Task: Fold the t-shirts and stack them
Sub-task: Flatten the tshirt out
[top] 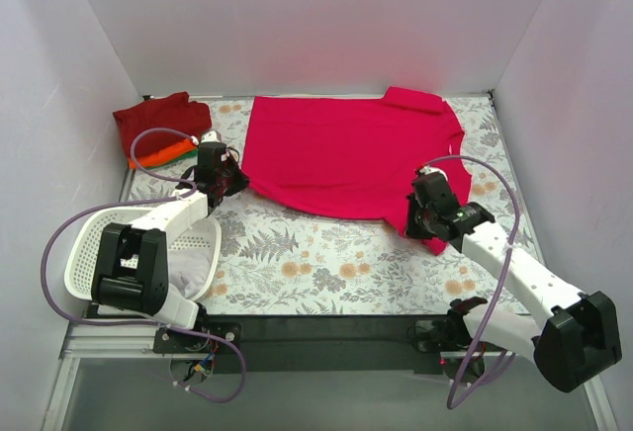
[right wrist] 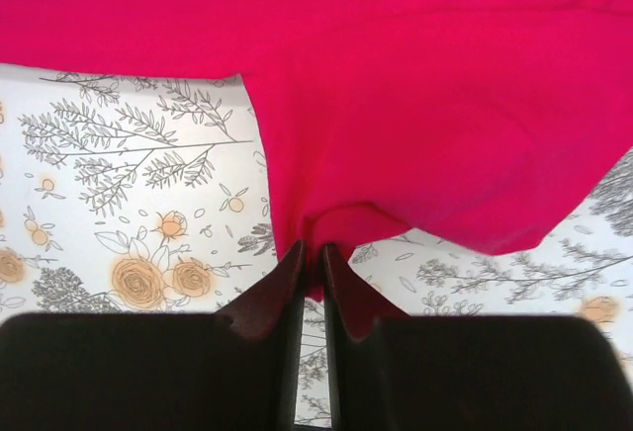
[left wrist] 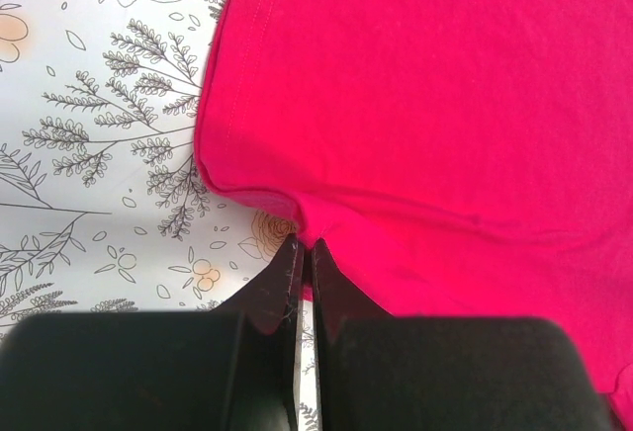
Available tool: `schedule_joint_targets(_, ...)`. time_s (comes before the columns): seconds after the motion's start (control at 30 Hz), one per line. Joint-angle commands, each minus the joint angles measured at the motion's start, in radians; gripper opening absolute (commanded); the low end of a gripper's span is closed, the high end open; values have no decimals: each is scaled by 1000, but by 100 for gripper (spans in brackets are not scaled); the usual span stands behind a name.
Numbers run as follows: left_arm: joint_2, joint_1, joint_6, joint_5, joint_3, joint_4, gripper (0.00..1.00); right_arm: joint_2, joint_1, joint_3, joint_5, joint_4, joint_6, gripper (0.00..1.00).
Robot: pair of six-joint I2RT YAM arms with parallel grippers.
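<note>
A bright pinkish-red t-shirt (top: 351, 154) lies spread across the back half of the floral table. My left gripper (top: 235, 179) is shut on its near left corner; the left wrist view shows the cloth (left wrist: 425, 105) pinched between the black fingertips (left wrist: 287, 278). My right gripper (top: 423, 215) is shut on the near right edge of the same shirt; the right wrist view shows the cloth (right wrist: 415, 105) bunched between the fingertips (right wrist: 344, 278). A pile of folded shirts sits at the back left: dark red (top: 158, 120) on top, with orange (top: 158, 158) and green edges below.
A white plastic lattice basket (top: 99, 248) stands at the near left, beside the left arm, with pale cloth in it. White walls close the table at the back and both sides. The floral table cover (top: 326, 263) shows bare in front of the shirt.
</note>
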Motion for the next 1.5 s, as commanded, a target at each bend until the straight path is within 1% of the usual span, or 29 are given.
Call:
schedule_joint_targets(0.0,-44,5,16,-16,-1,-10,0,76,2,133,63,-40,-88,10)
schedule_joint_targets(0.03,-39,5,16,-16,-1,-9,0,99,2,149,80,-40,-100,11)
schedule_joint_targets(0.13,-35,5,19,-11,0,-12,0,177,-1,209,163,-24,-126,19)
schedule_joint_targets(0.23,-36,5,17,-10,0,-12,0,251,-22,272,238,-6,-149,22)
schedule_joint_targets(0.27,-36,5,17,-11,0,-10,0,266,-33,281,250,3,-157,23)
schedule_joint_targets(0.33,-36,3,17,-10,0,-10,0,300,-69,293,266,29,-169,28)
schedule_joint_targets(0.4,-36,5,20,-8,0,-12,0,308,-74,304,257,19,-169,29)
schedule_joint_targets(0.43,-35,3,19,-10,0,-14,0,297,-74,293,208,16,-168,30)
schedule_joint_targets(0.5,-33,3,20,-17,2,-12,0,240,-74,257,165,14,-159,32)
schedule_joint_targets(0.67,-18,5,19,-8,7,-12,0,96,-73,91,178,-56,-83,37)
schedule_joint_targets(0.73,-10,3,16,-2,8,-12,0,61,-73,53,131,-66,-57,39)
schedule_joint_targets(0.8,-2,3,16,2,8,-9,0,33,-73,19,120,-87,-48,40)
schedule_joint_targets(0.93,1,3,14,12,10,-6,0,85,-74,15,195,-153,-42,45)
schedule_joint_targets(1.0,-1,5,17,9,8,-6,0,105,-74,11,188,-159,-43,46)
schedule_joint_targets(1.1,-2,5,19,1,7,-7,0,130,-76,-4,244,-161,-34,51)
schedule_joint_targets(1.13,-2,5,19,-1,8,-6,0,134,-83,-6,269,-164,-36,55)
schedule_joint_targets(1.23,4,5,19,4,10,-6,0,154,-100,-11,260,-159,-42,58)
schedule_joint_targets(1.47,5,5,19,4,10,-6,0,235,-122,-17,253,-121,-69,61)
